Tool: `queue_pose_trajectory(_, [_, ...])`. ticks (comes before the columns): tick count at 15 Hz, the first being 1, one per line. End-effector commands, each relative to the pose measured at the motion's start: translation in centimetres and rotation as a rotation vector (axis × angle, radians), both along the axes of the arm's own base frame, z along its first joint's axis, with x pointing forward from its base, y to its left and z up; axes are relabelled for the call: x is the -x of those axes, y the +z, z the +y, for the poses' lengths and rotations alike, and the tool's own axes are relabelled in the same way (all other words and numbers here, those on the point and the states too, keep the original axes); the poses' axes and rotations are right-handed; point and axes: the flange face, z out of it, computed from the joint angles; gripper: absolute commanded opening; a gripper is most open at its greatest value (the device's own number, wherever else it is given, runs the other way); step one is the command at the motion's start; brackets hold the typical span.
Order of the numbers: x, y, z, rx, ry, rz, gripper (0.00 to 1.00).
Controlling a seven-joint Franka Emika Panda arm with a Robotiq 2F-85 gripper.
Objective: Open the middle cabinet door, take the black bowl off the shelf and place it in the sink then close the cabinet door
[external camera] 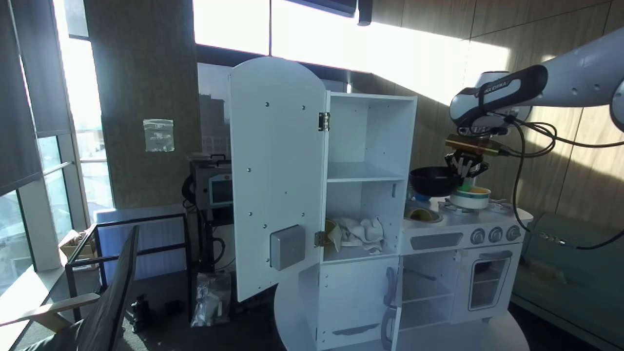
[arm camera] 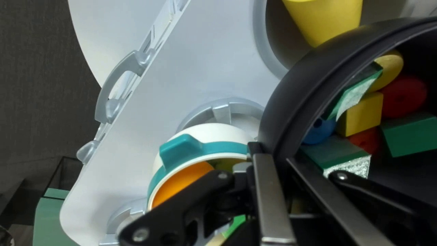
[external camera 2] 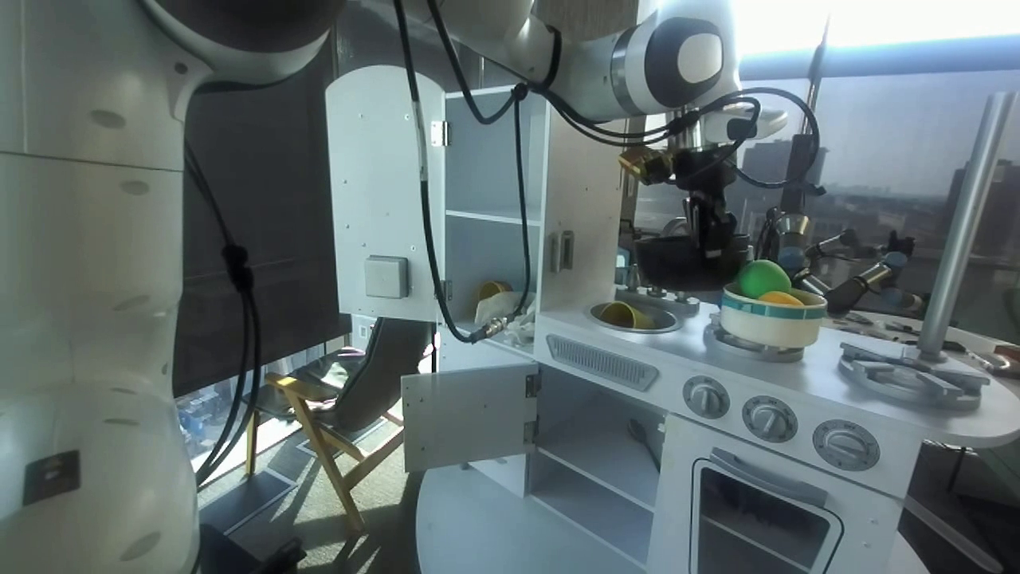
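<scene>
Pinching the black bowl (external camera: pixel 431 183) by its rim, the tool (arm camera: pixel 273 155) hangs over the surface (arm camera: pixel 211 65), w/ its fingers (arm camera: pixel 272 194) on either side of the bowl wall. Bowl: approx. level, held in the air near the sink (arm camera: pixel 261 37); assorted blocks (arm camera: pixel 362 114) (yel., grn., red, blue) lie inside, per wrist view. Sink: holds a yel. cup (external camera 2: pixel 625 316), tilted on its side. Just beside the bowl, the white pot (external camera 2: pixel 765 328) w/ teal band sits on a burner (arm camera: pixel 222 112) and contains a grn. ball (external camera 2: pixel 763 278) and an orange piece (external camera 2: pixel 781 298). Middle cabinet door (external camera 2: pixel 470 418): swung open, seen in an ext. view; two levels (external camera 2: pixel 590 454) show behind it, w/ a grey utensil (external camera 2: pixel 638 433) in the upper. Tall arched door (external camera: pixel 282 185): also swung out; white cloth (external camera: pixel 358 231) lies on a shelf (external camera: pixel 336 254) next to it.
</scene>
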Motion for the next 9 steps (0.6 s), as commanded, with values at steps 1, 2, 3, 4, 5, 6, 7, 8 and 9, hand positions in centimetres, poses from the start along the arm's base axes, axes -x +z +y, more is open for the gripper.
queue_pose_trajectory(1, [0.2,0.3,0.6,-0.009,0.06,0.038,0.05])
queue_pose_trajectory(2, [0.3,-0.1,1.0,-0.012,0.086,0.053,0.04])
queue_pose_trajectory(3, [0.2,-0.4,1.3,-0.013,0.112,0.065,0.04])
queue_pose_trajectory(4, [0.2,-0.6,1.7,-0.011,0.137,0.071,0.04])
queue_pose_trajectory(5, [0.0,-0.9,2.0,-0.006,0.157,0.075,0.04])
queue_pose_trajectory(6, [-0.2,-1.1,2.4,-0.002,0.182,0.077,0.04])
queue_pose_trajectory(7, [-0.3,-1.3,2.7,0.001,0.201,0.083,0.04])
queue_pose_trajectory(8, [0.0,-1.3,2.8,0.0,0.214,0.089,0.04])
queue_pose_trajectory(9, [0.1,-1.4,2.9,0.002,0.226,0.092,0.08])
